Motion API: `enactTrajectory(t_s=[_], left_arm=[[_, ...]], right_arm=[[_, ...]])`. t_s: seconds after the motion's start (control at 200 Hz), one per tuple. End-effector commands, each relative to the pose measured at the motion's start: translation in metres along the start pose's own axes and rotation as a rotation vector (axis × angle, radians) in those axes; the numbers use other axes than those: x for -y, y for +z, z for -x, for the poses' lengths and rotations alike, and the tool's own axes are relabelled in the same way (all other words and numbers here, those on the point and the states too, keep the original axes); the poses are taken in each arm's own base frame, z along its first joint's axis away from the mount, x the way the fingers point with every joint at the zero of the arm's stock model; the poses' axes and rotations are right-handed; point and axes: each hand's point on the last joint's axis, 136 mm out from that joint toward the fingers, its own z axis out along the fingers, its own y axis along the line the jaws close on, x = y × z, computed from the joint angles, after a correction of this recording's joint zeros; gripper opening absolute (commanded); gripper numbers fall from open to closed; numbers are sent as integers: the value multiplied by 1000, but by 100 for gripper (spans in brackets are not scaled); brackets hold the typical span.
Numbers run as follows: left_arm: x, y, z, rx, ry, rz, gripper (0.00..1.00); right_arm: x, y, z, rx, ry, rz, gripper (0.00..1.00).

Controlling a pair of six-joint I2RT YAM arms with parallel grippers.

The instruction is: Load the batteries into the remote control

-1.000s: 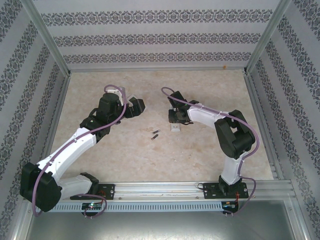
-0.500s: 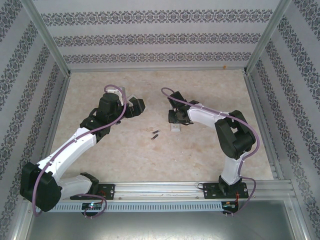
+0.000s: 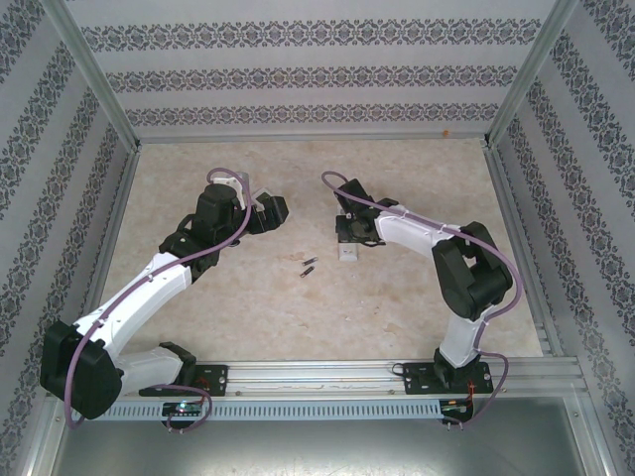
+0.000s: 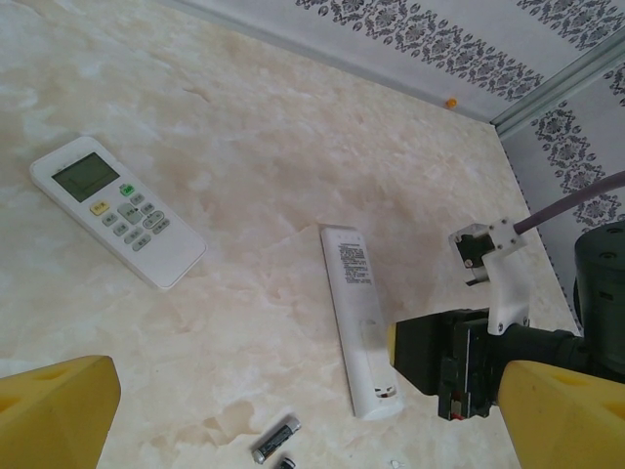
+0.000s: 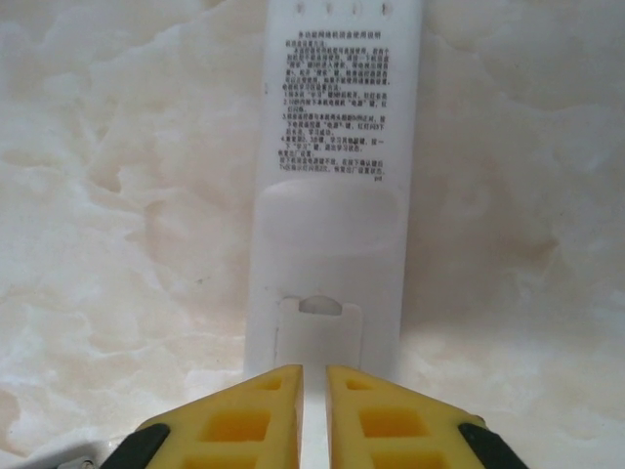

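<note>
Right fingers (image 5: 244, 420) nearly together at the end of the remote (image 5: 334, 195) — left fingers (image 4: 49, 410) wide apart.

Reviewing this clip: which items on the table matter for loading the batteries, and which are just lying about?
Part of the job:
- face-down remote, with the right gripper at its battery-cover end
- batteries lying loose near that remote

Just lying about:
- face-up remote, off to the side
- orange speck at the foot of the wall

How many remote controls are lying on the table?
2. The face-up remote lies at the left of the left wrist view; the face-down remote lies to its right, its end at the right gripper.
</note>
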Motion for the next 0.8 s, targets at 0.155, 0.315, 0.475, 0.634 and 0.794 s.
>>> enactTrajectory(t_s=[0.155, 0.315, 0.475, 0.634, 0.794], left_arm=[[6, 3, 3, 16, -12, -29, 100], [8, 3, 3, 14, -16, -39, 100], [8, 3, 3, 12, -21, -37, 100], [7, 2, 1, 11, -27, -38, 100], [8, 1, 2, 11, -33, -43, 100]], right_arm=[[1, 20, -33, -72, -30, -28, 14], [5, 21, -42, -87, -37, -44, 14], [6, 20, -53, -108, -43, -45, 14], [7, 14, -61, -118, -41, -43, 14], [8, 11, -72, -145, -29, -24, 14]])
